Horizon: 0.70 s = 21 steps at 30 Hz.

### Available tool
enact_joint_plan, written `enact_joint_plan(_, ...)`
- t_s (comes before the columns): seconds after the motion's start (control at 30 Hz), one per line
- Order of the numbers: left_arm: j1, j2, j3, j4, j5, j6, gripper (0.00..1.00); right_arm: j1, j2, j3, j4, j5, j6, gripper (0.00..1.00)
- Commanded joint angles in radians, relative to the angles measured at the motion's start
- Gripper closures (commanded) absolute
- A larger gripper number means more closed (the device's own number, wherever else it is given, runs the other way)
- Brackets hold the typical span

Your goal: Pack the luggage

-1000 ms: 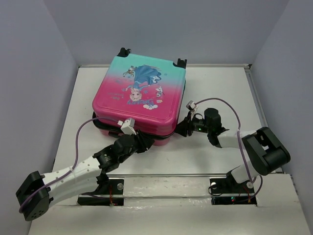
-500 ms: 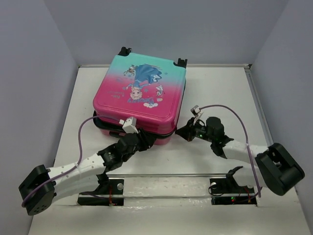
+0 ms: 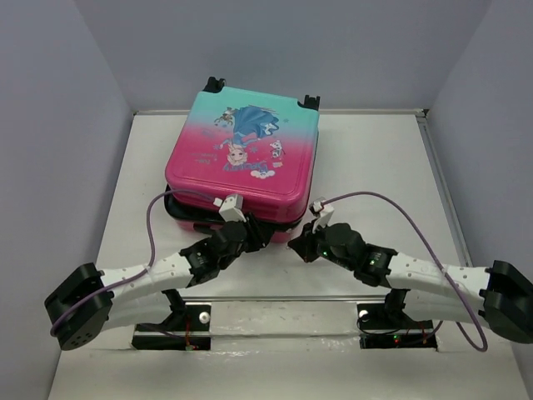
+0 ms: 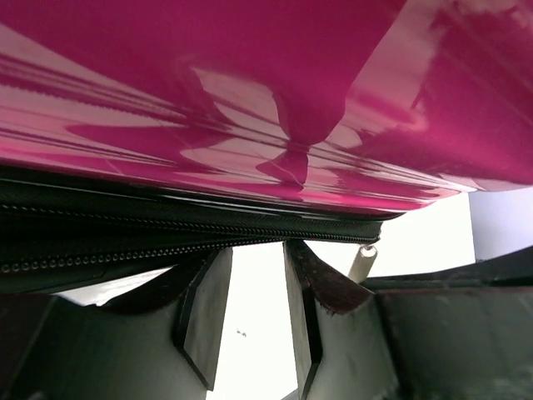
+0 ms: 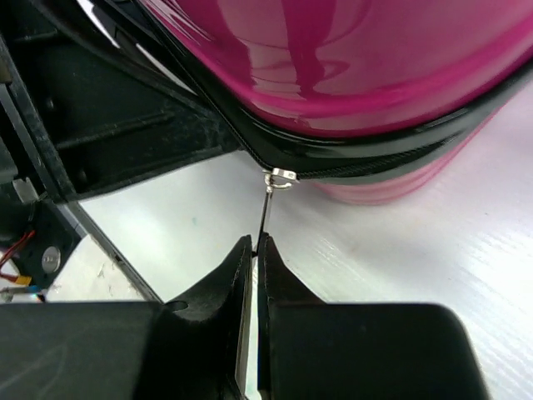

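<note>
White table [image 3: 375, 167]. Luggage [image 3: 241, 158] flat, shut over. Right gripper [image 5: 254, 246] pinching zipper pull [image 5: 266, 204], likely to drag it round and close up. Left gripper [image 4: 254, 254] part-spread, empty, under near edge, perhaps steadying.

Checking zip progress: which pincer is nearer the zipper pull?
Right. The right pincer is shut on the zipper pull; the left pincer stands open beside it, not touching.

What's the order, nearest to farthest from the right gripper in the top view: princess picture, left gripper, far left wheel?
1. left gripper, just left of the right gripper.
2. princess picture, mid-lid.
3. far left wheel, back corner.
</note>
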Motion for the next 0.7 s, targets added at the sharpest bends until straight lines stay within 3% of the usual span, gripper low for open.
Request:
enact_joint_plan(0.0,0.012,0.038,0.089,0.189,-0.083,0.017,0.56,0.134,0.089,0.096,-0.150,0.003,0.080,0.93)
enact_joint_plan(0.2,-0.005,-0.086,0.052,0.104,-0.106,0.028,0.55,0.134,0.311,0.216,-0.002,0.216,0.146,0.93)
enact_joint_plan(0.3,-0.005,-0.242,0.107,-0.219,-0.164,0.061,0.52,0.134,0.340,0.218,0.040,0.276,0.171,0.93)
enact_joint_plan(0.33,-0.005,-0.341,0.157,-0.407,-0.213,0.084,0.47,0.134,0.324,0.198,0.042,0.284,0.181,0.93)
enact_joint_plan(0.43,-0.002,-0.486,0.290,-0.687,-0.358,0.112,0.31,0.134,0.290,0.137,0.035,0.306,0.192,0.93)
enact_joint_plan(0.53,0.013,-0.590,0.430,-0.829,-0.509,0.133,0.22,0.134,0.253,0.107,0.017,0.304,0.201,0.93)
enact_joint_plan(0.67,0.015,-0.554,0.533,-0.891,-0.640,0.144,0.15,0.134,0.233,0.107,-0.017,0.304,0.197,0.93)
